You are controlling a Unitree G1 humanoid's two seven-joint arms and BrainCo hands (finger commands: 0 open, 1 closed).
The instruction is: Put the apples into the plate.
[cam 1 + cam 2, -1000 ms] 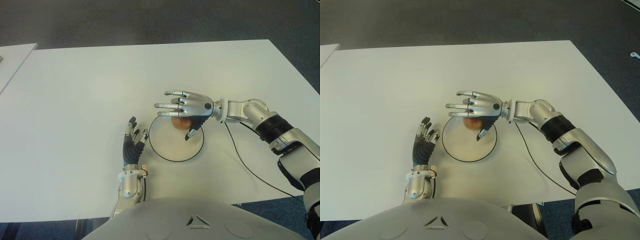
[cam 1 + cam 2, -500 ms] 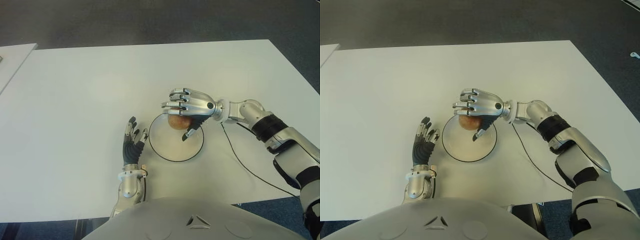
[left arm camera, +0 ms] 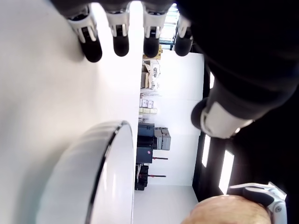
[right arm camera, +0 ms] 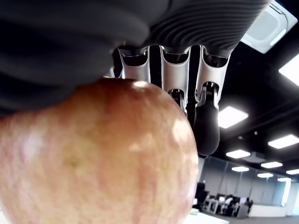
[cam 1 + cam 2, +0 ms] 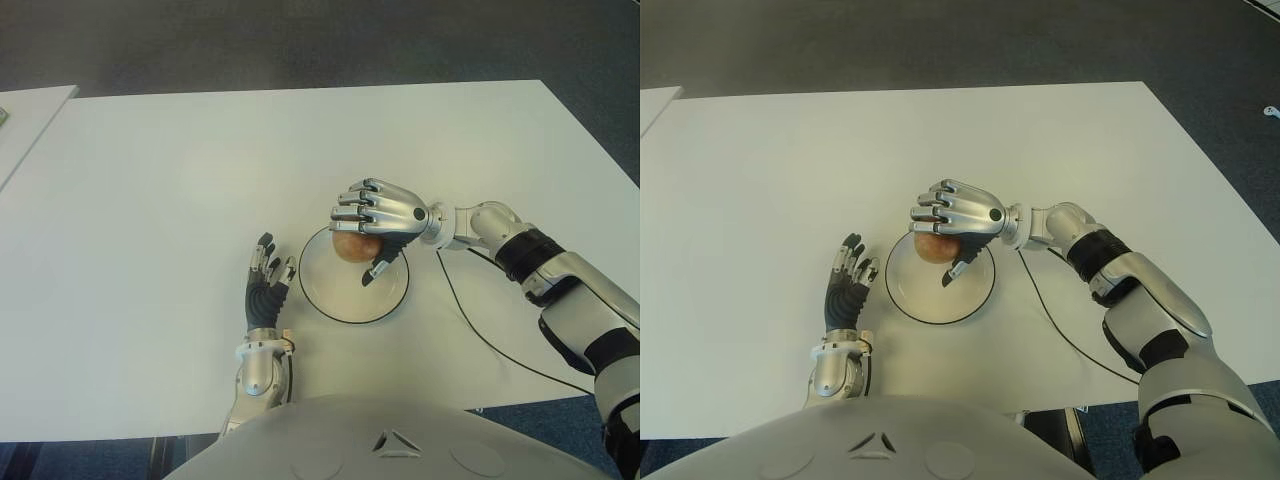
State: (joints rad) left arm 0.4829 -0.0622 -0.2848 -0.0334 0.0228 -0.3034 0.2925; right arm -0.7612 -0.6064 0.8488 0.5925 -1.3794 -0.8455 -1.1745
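No readable text, label, brand or number appears anywhere, as far as these views allow.

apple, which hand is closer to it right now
Right. The right hand is over the apple with its fingers curled around it, above the far part of the plate. The left hand shows on the table left of the plate, apart from the apple.
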